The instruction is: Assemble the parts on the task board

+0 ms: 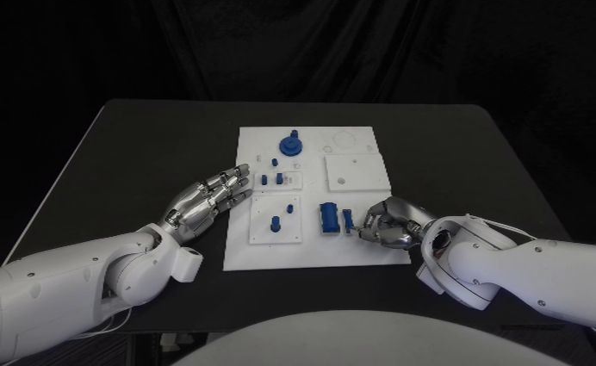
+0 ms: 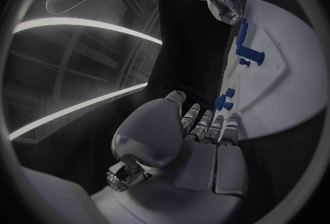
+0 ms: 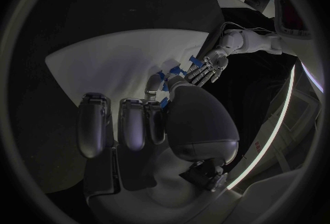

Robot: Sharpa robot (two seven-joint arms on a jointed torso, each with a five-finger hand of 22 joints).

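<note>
Several blue parts scattered over the white task board at the middle of the black counter. Seemingly partway through: one round blue piece standing upright at the board's far end, a pair of small pegs upright near the left edge, two more small pieces on the near-left panel. Lying flat toward the near right, a longer blue cylinder with a thinner piece beside it, probably still to be fitted. One pale panel and ring marks on the far right of the board bare, so likely more left than done.

Left robot hand released, fingers straight and together, hovering at the board's left edge just beside the pegs, holding nothing. Right robot hand curled at the board's near-right corner, fingertips touching or almost touching the thin lying piece; cannot tell whether grasping it.

Nothing else on the counter; black curtain behind. No obstacle between either hand and the parts.
</note>
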